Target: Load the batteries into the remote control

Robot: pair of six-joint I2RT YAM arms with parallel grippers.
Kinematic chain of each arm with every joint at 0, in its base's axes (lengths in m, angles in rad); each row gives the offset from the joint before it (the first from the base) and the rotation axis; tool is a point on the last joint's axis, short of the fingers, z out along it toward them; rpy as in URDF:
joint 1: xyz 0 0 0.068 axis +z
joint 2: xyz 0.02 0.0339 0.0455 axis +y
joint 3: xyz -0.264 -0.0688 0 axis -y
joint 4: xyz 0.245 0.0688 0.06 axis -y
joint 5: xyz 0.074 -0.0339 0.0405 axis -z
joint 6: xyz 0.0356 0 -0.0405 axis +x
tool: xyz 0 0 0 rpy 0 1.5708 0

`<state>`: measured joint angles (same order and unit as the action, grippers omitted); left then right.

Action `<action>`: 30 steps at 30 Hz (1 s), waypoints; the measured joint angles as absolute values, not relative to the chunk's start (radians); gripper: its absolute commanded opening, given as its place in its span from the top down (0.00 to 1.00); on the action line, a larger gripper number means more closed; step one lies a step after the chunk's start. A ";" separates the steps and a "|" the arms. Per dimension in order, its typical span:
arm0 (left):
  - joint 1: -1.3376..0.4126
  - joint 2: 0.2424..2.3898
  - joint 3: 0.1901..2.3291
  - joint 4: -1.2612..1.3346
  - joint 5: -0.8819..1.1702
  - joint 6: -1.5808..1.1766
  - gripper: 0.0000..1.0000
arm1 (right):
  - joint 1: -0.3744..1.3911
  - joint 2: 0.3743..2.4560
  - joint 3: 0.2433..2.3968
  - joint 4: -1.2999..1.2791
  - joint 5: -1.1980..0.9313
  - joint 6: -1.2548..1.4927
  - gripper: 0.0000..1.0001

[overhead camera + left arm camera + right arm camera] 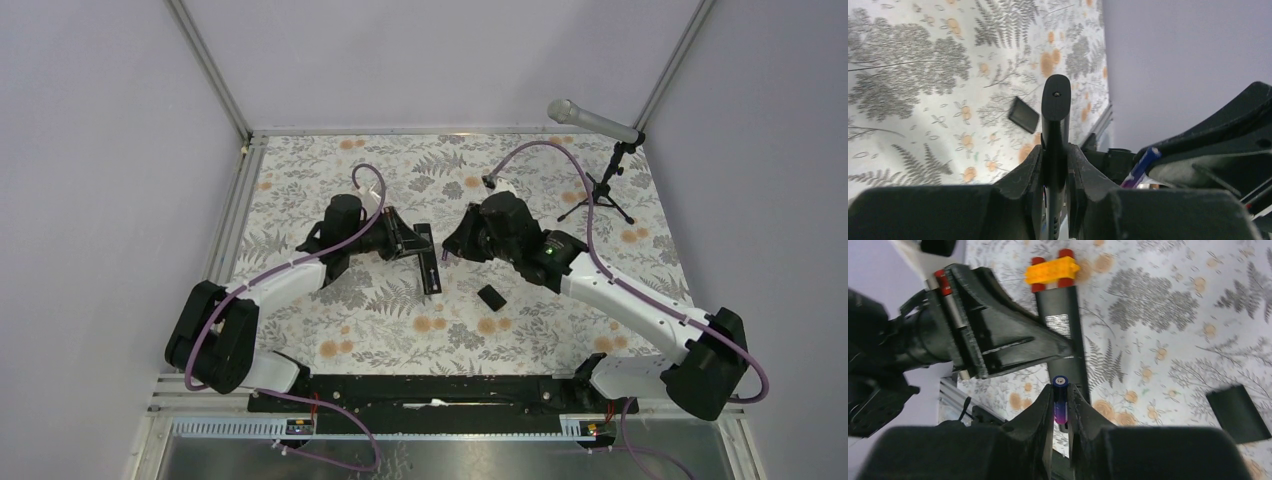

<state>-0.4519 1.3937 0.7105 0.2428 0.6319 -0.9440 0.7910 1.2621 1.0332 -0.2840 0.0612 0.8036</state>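
Grey walls (100, 150) all round, and a table (300, 170) w/ a fern-and-flower top. A mic (590, 118) on a small stand is at the back right corner.

The left gripper (1055, 167) has its fingers clamped on the remote (1055, 107), which sticks out past them over the table. The remote is held up off the table. The right gripper (1060, 392) has its fingers pinched on one purple-blue battery (1060, 412). The battery's tip is just beside the middle of the remote. In the top view the 2 grippers are close together, mid table.

Step in hand, I think: put this battery into the remote. To do it well:
- keep the left arm very steady
- line the battery up straight w/ the remote, not tilted
- go slow, put one end in 1st, then lay the rest down
- don't let go till it sits in
It's small & round, so it could roll away if dropped.

Things that hold stuff: only the remote, i.e. the place inside where batteries go. Can't tell from any view if sth is in there already, as the fingers & dark plastic hide it. The 2nd battery isn't in view anywhere. The little black cover (1238, 412) is off, lying flat on the table, apart from the remote, on the right arm's side. An orange toy car (1053, 270) sits on the table under the left arm, apart from the remote
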 measured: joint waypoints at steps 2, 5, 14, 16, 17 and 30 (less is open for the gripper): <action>-0.456 1.394 0.730 0.243 0.646 -0.972 1.00 | 0.808 1.263 1.061 -0.268 0.063 0.785 0.87; -0.462 1.396 0.759 0.255 0.681 -1.027 1.00 | 0.835 1.272 1.099 -0.255 0.067 0.758 0.87; -0.467 1.428 0.776 0.352 0.757 -1.162 1.00 | 0.903 1.299 1.141 -0.275 0.110 0.680 0.88; -0.467 1.434 0.776 0.364 0.764 -1.179 1.00 | 0.909 1.300 1.144 -0.284 0.124 0.663 0.88; -0.467 1.436 0.776 0.366 0.765 -1.183 1.00 | 0.910 1.300 1.144 -0.289 0.132 0.657 0.88; -0.467 1.436 0.803 0.332 0.768 -1.163 1.00 | 0.911 1.302 1.164 -0.361 0.158 0.596 0.88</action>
<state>-0.4671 1.4357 0.8032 0.3325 0.7677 -1.1625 0.9108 1.3018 1.1645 -0.3607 0.1581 0.5957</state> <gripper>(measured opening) 0.174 0.174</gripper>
